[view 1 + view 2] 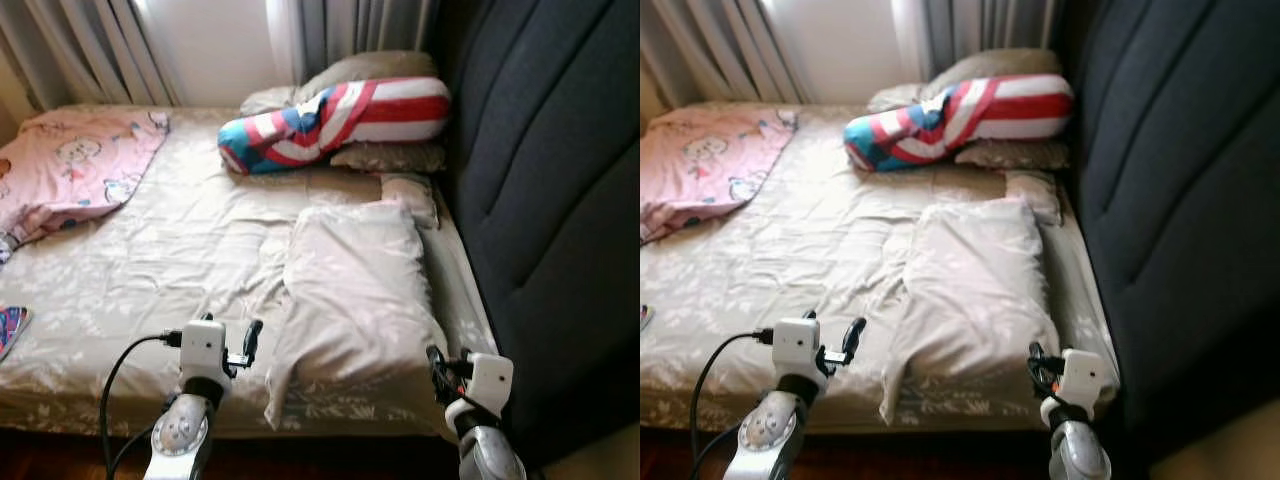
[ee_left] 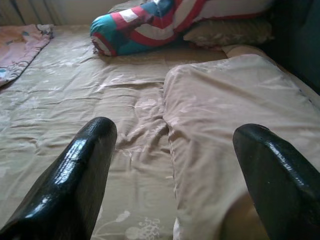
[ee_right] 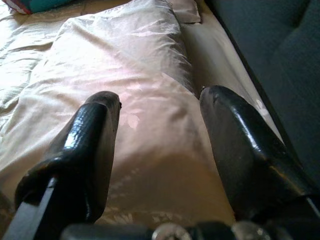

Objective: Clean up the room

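we judge the tidying barely begun: our left claw (image 1: 247, 343) and right claw (image 1: 436, 362) hover wide open and empty at the bed's (image 1: 150, 270) near edge, flanking the beige pillow (image 1: 355, 290) lying askew by the headboard-side edge.

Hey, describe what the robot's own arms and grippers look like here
Two silver metal arms end in white boxy wrist housings. The left gripper and right gripper each have two long, glossy black fingers. A black cable loops from the left wrist housing.
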Controlling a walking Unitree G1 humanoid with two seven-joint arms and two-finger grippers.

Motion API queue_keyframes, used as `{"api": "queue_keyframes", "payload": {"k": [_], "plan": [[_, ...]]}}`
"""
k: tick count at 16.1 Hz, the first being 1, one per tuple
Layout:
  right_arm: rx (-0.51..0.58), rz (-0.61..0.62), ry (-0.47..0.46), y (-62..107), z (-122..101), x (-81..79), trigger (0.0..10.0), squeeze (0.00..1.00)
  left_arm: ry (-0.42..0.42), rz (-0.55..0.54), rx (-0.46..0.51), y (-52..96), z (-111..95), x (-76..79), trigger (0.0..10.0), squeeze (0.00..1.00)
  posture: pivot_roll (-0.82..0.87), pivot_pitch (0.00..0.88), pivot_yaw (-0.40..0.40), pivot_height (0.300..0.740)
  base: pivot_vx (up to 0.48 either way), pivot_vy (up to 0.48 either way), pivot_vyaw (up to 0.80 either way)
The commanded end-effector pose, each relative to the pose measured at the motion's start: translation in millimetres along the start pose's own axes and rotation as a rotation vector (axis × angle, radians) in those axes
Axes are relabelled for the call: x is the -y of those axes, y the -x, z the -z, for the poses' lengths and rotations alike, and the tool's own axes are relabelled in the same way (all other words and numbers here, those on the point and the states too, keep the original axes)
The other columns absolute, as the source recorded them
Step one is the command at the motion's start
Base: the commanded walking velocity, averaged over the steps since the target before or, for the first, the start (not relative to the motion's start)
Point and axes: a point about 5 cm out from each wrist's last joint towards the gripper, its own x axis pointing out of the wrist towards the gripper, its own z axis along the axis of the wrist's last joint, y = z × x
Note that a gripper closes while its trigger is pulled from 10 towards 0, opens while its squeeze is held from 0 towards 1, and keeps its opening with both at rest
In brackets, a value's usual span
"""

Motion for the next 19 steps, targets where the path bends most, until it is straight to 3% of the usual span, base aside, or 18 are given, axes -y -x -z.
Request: {"api": "queue_keyframes", "payload": {"k": [1, 8, 12, 19], "plan": [[0.009, -0.007, -0.010, -1.7, -1.3, -2.0, 10.0, 0.00, -0.005, -0.002, 0.008, -2.2, -1.1, -3.0, 10.0, 0.00, -0.02, 0.030, -0.005, 0.740, 0.296, 0.000, 0.00], [0.004, -0.016, -0.010, -3.0, -0.2, -4.3, 10.0, 0.00, 0.000, 0.011, 0.022, -5.1, -3.1, -1.8, 10.0, 0.00, -0.01, 0.031, -0.005, 0.740, 0.311, 0.000, 0.00], [0.007, -0.019, -0.012, -3.6, 0.0, -5.9, 10.0, 0.00, -0.005, 0.039, 0.052, -10.4, -15.8, -1.5, 10.0, 0.00, -0.01, 0.027, -0.006, 0.740, 0.000, 0.000, 0.00], [0.029, -0.021, -0.018, -2.7, -2.1, -7.4, 10.0, 0.00, 0.000, 0.042, 0.048, -10.0, -14.4, -2.9, 10.0, 0.00, -0.01, 0.011, -0.006, 0.740, 0.000, 0.000, 0.00]]}}
